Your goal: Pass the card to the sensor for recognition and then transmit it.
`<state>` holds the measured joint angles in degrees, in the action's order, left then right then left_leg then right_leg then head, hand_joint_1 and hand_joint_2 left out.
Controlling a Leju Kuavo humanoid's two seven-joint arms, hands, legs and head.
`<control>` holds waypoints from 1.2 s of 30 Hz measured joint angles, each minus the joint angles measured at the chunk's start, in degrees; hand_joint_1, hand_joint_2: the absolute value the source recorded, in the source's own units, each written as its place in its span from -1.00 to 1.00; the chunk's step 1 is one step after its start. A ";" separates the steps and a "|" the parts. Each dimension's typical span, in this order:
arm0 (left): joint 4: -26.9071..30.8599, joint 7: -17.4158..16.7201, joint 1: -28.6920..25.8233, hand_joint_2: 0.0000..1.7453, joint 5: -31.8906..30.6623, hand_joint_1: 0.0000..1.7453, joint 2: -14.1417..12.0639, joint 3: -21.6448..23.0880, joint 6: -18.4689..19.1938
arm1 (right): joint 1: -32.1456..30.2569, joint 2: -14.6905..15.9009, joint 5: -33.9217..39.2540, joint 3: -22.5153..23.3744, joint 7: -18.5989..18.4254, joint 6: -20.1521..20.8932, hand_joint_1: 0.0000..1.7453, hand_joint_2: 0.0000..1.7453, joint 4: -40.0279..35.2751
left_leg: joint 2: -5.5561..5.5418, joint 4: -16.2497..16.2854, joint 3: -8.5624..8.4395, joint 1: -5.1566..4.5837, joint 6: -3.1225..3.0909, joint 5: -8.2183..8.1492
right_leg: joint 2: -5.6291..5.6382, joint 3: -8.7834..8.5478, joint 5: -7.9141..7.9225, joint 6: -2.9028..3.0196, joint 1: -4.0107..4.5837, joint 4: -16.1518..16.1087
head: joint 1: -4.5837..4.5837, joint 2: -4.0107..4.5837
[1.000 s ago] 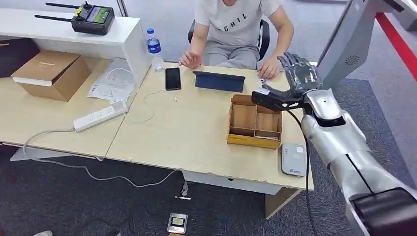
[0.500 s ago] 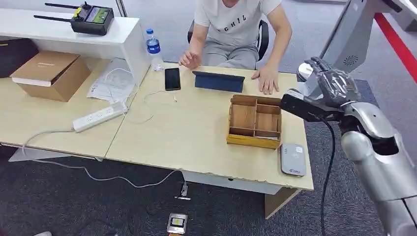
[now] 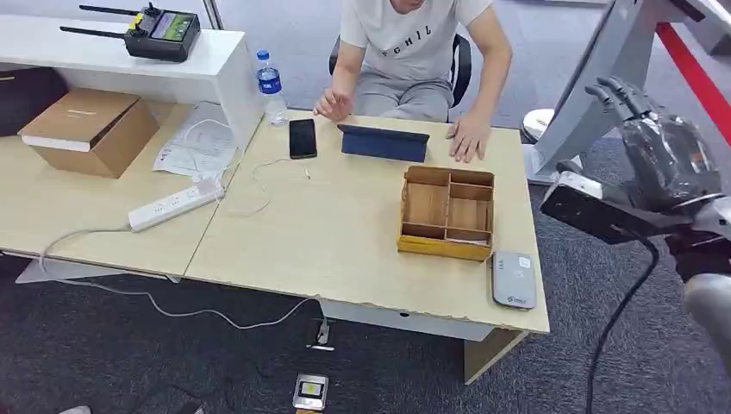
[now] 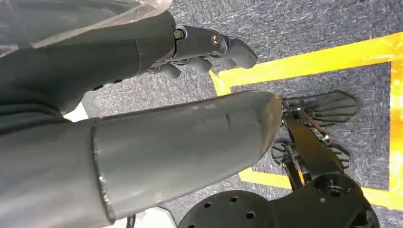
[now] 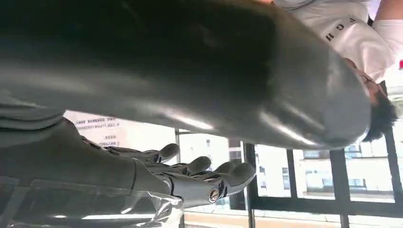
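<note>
– Grey-white card reader point(image 3: 514, 279) sits at the table's front corner, just beside the wooden compartment tray point(image 3: 447, 212). Where is the card?
– I cannot make it out; perhaps near the person's hand point(image 3: 470, 138) at the far edge.
– And the robot's hands?
– The right hand point(image 3: 668, 159) is raised off the table's side, fingers spread, holding nothing. The left hand point(image 4: 119, 71) hangs over the floor, fingers loose, also holding nothing.
– How would the card handle?
– Likely thin, stiff, light and slick: pinch one edge, leaving the face free for the reader.
</note>
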<state>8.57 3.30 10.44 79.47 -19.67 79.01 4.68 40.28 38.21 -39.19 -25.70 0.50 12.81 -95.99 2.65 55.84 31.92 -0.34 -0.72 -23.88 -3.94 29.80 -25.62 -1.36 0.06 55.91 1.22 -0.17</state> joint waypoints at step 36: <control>0.00 -0.28 0.58 -1.00 1.00 -1.00 0.81 -0.22 -0.52 | -13.91 -6.08 -6.16 -7.04 -13.73 7.58 -1.00 1.00 -8.99 | -0.06 -0.07 0.09 0.01 0.03 0.02 | -0.02 0.01 -0.02 0.02 0.08 0.03 | 0.00 0.00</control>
<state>8.57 3.02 11.02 80.48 -18.86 78.79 4.15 26.37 32.13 -45.35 -32.74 -13.23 20.39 -104.98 2.59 55.77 32.01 -0.33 -0.68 -23.86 -3.97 29.82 -25.64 -1.34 0.14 55.95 1.22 -0.17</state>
